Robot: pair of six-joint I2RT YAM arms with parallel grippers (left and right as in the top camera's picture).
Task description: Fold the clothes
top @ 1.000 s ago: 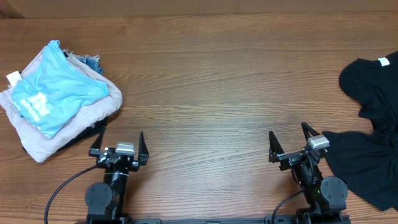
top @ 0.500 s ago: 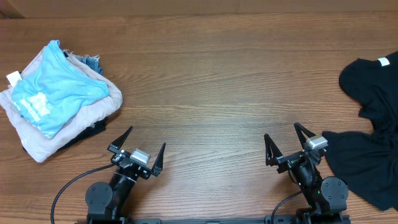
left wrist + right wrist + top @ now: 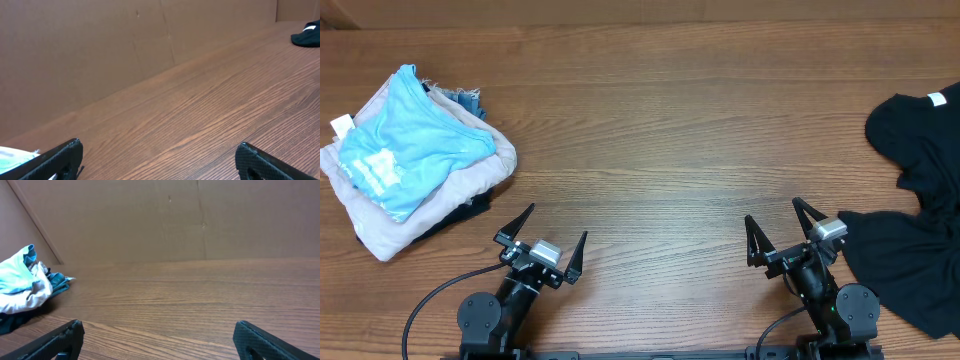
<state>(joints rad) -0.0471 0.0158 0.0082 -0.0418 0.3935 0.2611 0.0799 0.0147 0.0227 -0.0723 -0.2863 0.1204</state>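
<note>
Wide table [image 3: 660, 130] room between pile [image 3: 410, 150] at 9 o'clock and black clothes [image 3: 930, 145] at 3. Left gripper [image 3: 557, 222] and right gripper [image 3: 772, 211] hover at 6 (wide open, empty).

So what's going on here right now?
Nothing is being handled. The left claw and right claw both sit open and empty at the near edge of the table. A stack of clothes, light blue garment on top, lies at the left; a crumpled black garment lies unfolded at the right.

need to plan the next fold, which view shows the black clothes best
Overhead: the black clothes lie crumpled at the frame's right edge, partly cut off. Left wrist catches only a far corner; right wrist shows none.
</note>
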